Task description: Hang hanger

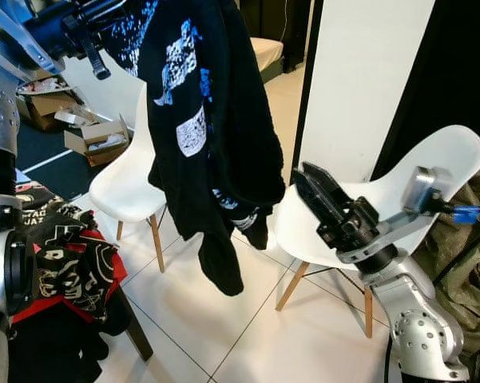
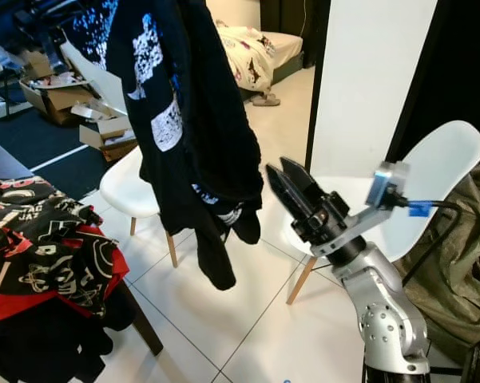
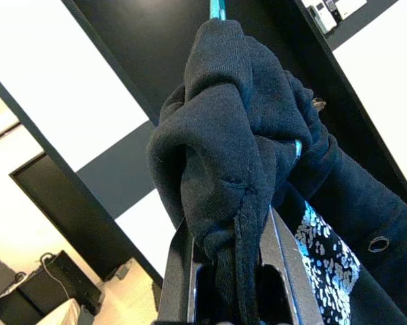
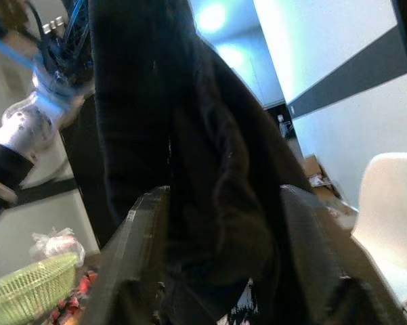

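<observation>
We hold the black hoodie [image 1: 208,128] aloft on its blue hanger [image 3: 217,8], left gripper [image 3: 233,271] clamped on bunched fabric so it clears the white chairs [image 1: 124,187]. Right gripper [image 2: 291,191], fingers parted, moves beside the hem, likely to steady it.

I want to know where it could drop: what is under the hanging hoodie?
Below the hoodie are white floor tiles and a white chair partly behind it. The chair's far side is covered by the cloth.
</observation>
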